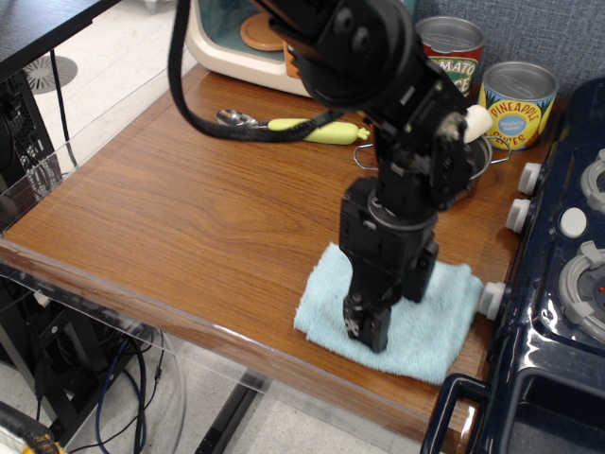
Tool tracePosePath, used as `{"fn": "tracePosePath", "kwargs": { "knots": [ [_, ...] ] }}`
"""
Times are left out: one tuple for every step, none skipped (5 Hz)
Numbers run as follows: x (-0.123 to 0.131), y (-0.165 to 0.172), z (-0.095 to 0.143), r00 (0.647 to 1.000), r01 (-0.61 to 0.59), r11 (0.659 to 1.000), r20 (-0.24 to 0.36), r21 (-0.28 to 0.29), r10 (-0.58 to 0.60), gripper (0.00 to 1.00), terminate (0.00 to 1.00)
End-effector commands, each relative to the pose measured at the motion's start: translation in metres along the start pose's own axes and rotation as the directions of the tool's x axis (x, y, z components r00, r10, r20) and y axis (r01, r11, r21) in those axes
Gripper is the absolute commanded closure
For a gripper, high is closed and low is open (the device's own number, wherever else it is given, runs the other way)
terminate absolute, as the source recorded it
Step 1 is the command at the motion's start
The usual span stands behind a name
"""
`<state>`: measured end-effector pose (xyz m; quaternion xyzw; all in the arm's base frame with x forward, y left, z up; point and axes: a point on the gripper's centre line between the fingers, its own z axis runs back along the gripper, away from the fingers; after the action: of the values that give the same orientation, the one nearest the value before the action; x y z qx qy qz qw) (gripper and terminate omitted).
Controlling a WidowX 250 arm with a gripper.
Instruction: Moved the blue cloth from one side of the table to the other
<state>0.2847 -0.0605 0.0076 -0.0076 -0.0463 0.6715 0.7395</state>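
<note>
The blue cloth [430, 320], a pale light-blue towel, lies at the front right of the brown wood table [180, 218], close to the rounded front edge. My gripper [367, 331] points straight down onto the cloth's front left part. Its black fingers are drawn together and pressed into the fabric, which looks slightly bunched around them. The arm hides the middle of the cloth.
A dark navy toy stove [558, 293] stands right beside the cloth. Behind my arm are a steel pan [475, 163], a spoon with a green handle [298, 127], a tomato can [454, 57], a pineapple can [518, 91] and a cream toy appliance [232, 47].
</note>
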Motion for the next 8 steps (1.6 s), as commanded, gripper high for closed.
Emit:
{"fn": "tracePosePath", "kwargs": {
  "knots": [
    [0.070,-0.012,-0.007,0.977,-0.199,0.980,0.087,0.022,0.197,0.00,0.00],
    [0.099,-0.020,-0.010,0.957,-0.278,0.960,0.099,0.030,0.274,0.00,0.00],
    [0.129,-0.030,-0.009,0.925,-0.358,0.933,0.145,0.028,0.350,0.00,0.00],
    [0.168,-0.038,-0.006,0.881,-0.456,0.890,0.152,0.013,0.449,0.00,0.00],
    [0.195,-0.039,-0.005,0.840,-0.526,0.851,0.170,0.016,0.516,0.00,0.00],
    [0.223,-0.033,-0.004,0.782,-0.609,0.793,0.184,0.019,0.596,0.00,0.00],
    [0.246,-0.028,-0.004,0.729,-0.671,0.741,0.199,0.015,0.655,0.00,0.00],
    [0.263,-0.025,-0.004,0.686,-0.712,0.703,0.224,0.010,0.692,0.00,0.00]
  ]
}}
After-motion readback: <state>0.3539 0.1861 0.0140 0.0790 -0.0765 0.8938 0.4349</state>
